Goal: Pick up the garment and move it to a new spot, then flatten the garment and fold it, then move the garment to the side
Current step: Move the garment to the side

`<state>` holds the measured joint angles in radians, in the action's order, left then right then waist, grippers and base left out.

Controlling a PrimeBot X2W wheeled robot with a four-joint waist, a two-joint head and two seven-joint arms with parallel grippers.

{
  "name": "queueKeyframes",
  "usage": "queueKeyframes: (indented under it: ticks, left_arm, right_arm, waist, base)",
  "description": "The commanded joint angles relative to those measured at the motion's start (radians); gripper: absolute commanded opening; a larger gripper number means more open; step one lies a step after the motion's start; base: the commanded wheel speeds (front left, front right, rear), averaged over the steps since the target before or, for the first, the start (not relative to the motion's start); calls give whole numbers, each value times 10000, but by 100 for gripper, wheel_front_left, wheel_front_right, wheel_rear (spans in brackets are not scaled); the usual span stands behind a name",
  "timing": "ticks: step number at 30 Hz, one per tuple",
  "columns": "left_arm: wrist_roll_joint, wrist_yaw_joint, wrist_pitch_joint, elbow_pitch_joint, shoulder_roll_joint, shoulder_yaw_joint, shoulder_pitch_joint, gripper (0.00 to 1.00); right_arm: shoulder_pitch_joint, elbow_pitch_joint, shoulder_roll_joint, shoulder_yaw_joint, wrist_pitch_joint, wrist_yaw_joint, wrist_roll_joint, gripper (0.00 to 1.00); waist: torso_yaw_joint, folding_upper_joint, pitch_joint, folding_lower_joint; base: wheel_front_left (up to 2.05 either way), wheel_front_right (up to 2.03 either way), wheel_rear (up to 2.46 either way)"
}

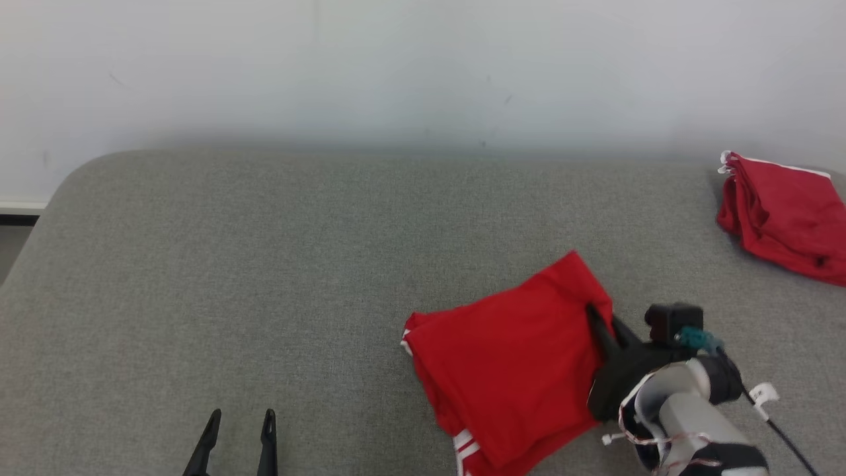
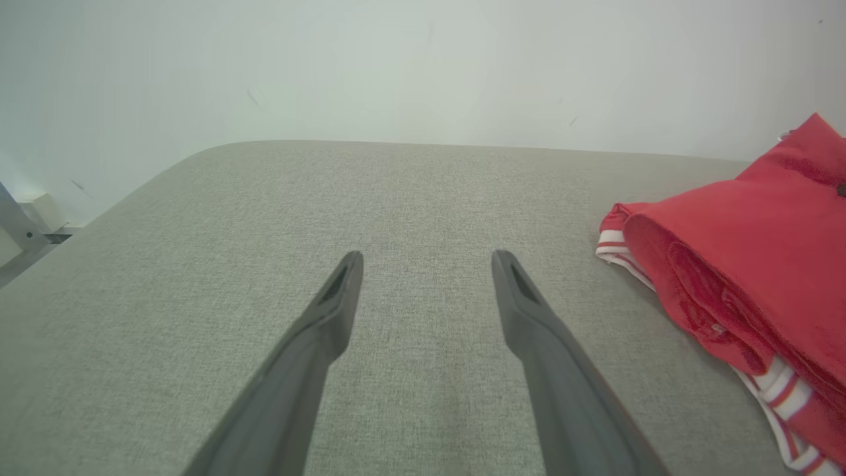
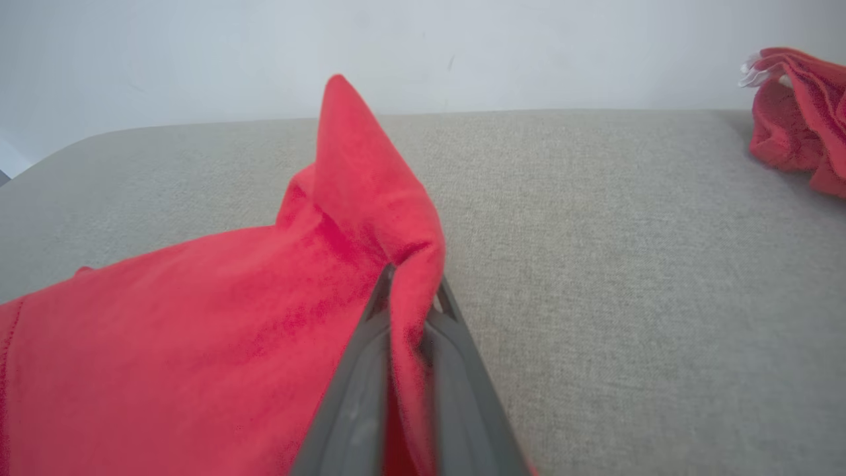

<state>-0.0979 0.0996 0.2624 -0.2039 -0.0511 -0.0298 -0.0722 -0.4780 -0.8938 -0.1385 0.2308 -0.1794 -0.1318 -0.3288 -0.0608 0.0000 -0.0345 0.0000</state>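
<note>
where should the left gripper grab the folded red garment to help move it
Probably grip the folded garment at its stacked left edge, coming from the robot's left: those layers face the open left gripper, opposite where the right gripper pinches.

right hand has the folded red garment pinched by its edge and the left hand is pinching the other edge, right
Not quite. The right hand does pinch the edge of the folded red garment, but the left hand grips nothing: the left wrist view shows it open over the grey surface, apart from the garment.
</note>
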Motion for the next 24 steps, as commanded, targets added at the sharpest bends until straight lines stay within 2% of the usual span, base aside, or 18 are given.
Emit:
queueKeyframes:
  ticks: [1, 5, 10, 24]
  left_arm:
    - [5, -16, 18, 44, 16, -12, 176, 100]
    - [70, 47, 18, 136, 13, -47, 447, 100]
    - [201, 187, 16, 335, 8, -120, 990, 100]
    - [26, 305, 18, 959, -560, -730, 2379, 100]
  right_arm:
    - [-302, 56, -168, 7, 16, 30, -113, 0]
    - [-1351, 125, -751, 90, 232, 30, -62, 0]
    - [-2788, 182, -1920, -23, 536, 30, 190, 0]
    - [-5316, 177, -4107, -615, 1224, 30, 843, 0]
  waist:
    - [-5, 0, -205, 0]
    - [-17, 0, -727, 0]
    - [4, 0, -1675, 0]
    - [293, 0, -3545, 0]
  base:
    - [0, 0, 0]
    - [0, 0, 0]
    - [0, 0, 0]
    - [0, 0, 0]
